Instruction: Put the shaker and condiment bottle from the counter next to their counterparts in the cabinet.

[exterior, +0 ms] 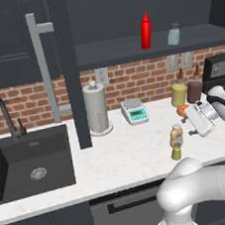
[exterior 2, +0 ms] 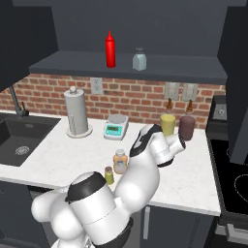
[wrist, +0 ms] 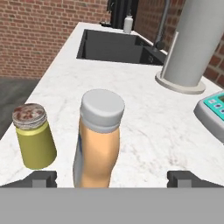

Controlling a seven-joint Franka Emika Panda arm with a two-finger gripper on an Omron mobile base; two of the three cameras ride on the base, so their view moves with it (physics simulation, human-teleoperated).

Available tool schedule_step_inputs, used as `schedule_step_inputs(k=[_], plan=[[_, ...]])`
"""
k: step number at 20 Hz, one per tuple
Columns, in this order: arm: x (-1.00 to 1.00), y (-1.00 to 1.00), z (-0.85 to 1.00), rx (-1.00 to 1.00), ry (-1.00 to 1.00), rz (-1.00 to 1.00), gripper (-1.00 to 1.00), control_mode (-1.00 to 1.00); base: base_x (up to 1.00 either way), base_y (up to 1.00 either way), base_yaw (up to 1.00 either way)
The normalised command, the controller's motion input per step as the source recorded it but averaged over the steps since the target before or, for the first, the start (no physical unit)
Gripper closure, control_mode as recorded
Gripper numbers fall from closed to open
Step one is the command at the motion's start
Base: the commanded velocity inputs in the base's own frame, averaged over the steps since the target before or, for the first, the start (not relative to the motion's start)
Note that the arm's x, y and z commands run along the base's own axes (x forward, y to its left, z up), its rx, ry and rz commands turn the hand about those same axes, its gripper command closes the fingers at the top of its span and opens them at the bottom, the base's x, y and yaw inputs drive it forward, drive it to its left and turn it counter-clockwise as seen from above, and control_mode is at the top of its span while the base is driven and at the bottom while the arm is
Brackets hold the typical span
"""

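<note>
base views: behind arm, left/right, share counter | hand view: close, low

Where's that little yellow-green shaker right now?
The shaker stands on the counter near its front edge, just beside the condiment bottle.

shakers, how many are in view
2: the small yellow-green shaker with a dark cap on the white marble counter, and the pale blue-grey shaker on the dark cabinet shelf.
</note>
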Motion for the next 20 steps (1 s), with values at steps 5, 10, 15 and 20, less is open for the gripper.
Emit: schedule_step_inputs(k=[5, 10, 15, 20], plan=[[0.00, 0.01, 0.00, 0.00, 0.00, 0.02, -1.00, -1.00, 0.00, 0.00, 0.00], [0.00, 0.13, 0.00, 0.00, 0.00, 0.02, -1.00, -1.00, 0.00, 0.00, 0.00], [0.00, 0.12, 0.00, -0.01, 0.00, 0.02, -1.00, -1.00, 0.00, 0.00, 0.00], [0.00, 0.05, 0.00, -0.02, 0.02, 0.02, -1.00, -1.00, 0.00, 0.00, 0.00]])
